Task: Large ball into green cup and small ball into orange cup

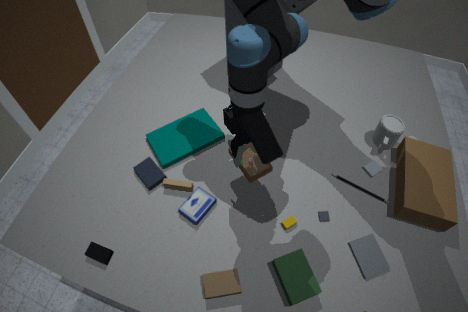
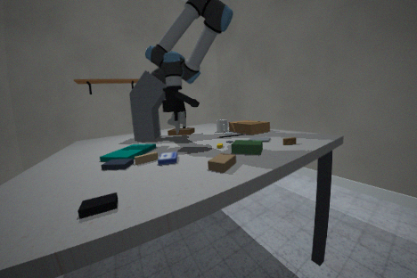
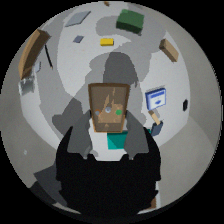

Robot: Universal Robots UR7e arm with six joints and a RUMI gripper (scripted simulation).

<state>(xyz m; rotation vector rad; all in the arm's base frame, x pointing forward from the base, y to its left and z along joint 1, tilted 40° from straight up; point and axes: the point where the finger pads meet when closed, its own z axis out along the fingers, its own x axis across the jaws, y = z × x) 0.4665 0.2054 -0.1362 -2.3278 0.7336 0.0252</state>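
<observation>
The covered wooden puzzle (image 1: 252,162) is a small brown board held between the fingers of my gripper (image 1: 244,152), a little above the table with its shadow below it. In the wrist view the puzzle (image 3: 109,107) sticks out ahead of the gripper (image 3: 110,134). Through its cover I see a small grey ball (image 3: 107,109) near the middle and the green cup (image 3: 119,112) to its right. The other ball and the orange cup are too small to make out. In the exterior view the puzzle (image 2: 181,131) looks about level under the gripper (image 2: 178,124).
A teal book (image 1: 185,136), a dark grey block (image 1: 149,172), a tan block (image 1: 177,184) and a blue-white box (image 1: 197,204) lie to the left. A yellow block (image 1: 289,222), a green book (image 1: 296,275) and a grey pad (image 1: 368,256) lie in front. A pencil (image 1: 359,188), a mug (image 1: 389,131) and a cardboard box (image 1: 425,182) are at the right.
</observation>
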